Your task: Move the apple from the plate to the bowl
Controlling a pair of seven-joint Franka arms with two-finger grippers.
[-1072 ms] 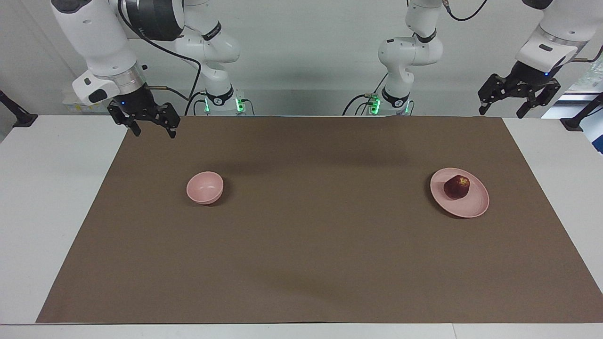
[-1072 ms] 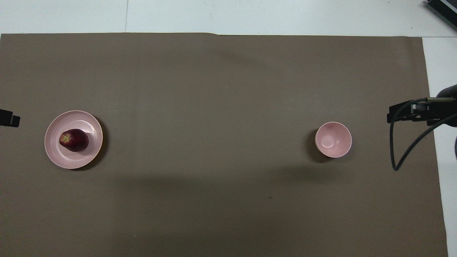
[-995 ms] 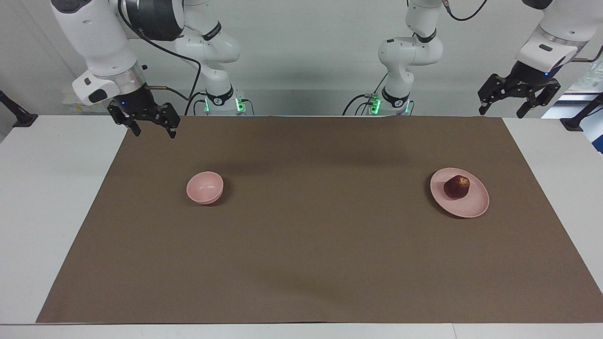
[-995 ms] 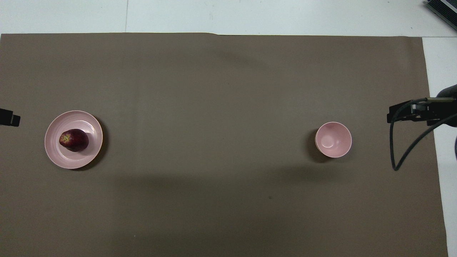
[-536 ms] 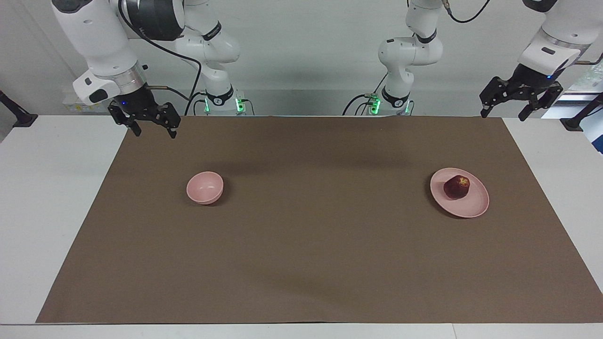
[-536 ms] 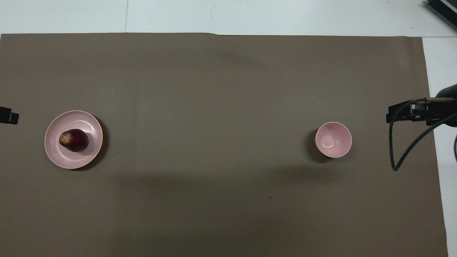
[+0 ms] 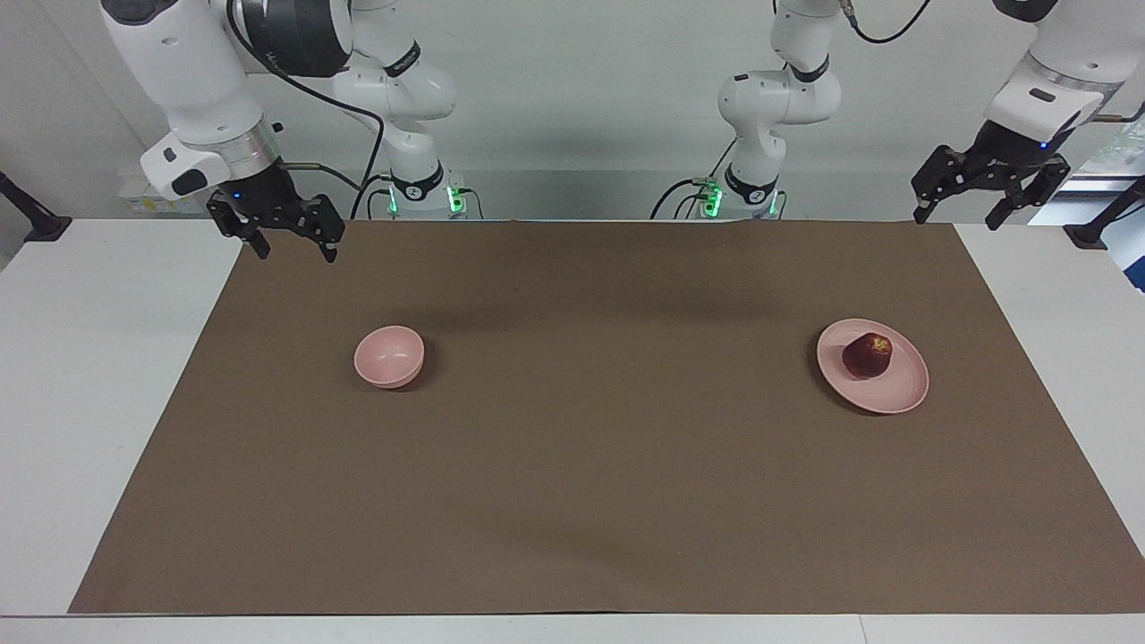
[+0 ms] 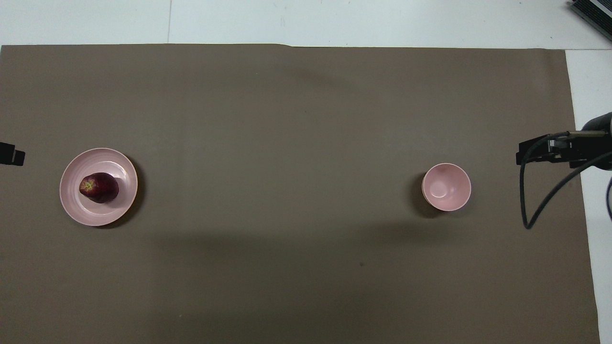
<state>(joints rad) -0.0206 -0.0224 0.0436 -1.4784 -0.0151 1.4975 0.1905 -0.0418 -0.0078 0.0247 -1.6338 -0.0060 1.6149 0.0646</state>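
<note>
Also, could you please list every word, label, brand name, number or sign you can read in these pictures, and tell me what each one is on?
No text can be read anywhere.
Apple, plate, bowl and brown mat: plain, no markings.
Robot arm collars: dark bands with pale lettering, too small to read.
Yellow-edged label at the wall by the right arm: too small to read.

Apple (image 7: 866,355) sits on plate (image 7: 899,394), twd left arm's end of desk (image 7: 107,376). Bowl (image 7: 389,356) twd right arm's end, well apart from plate, abt same dist from robots. Both on mat (image 7: 608,465) covering most of desk.
</note>
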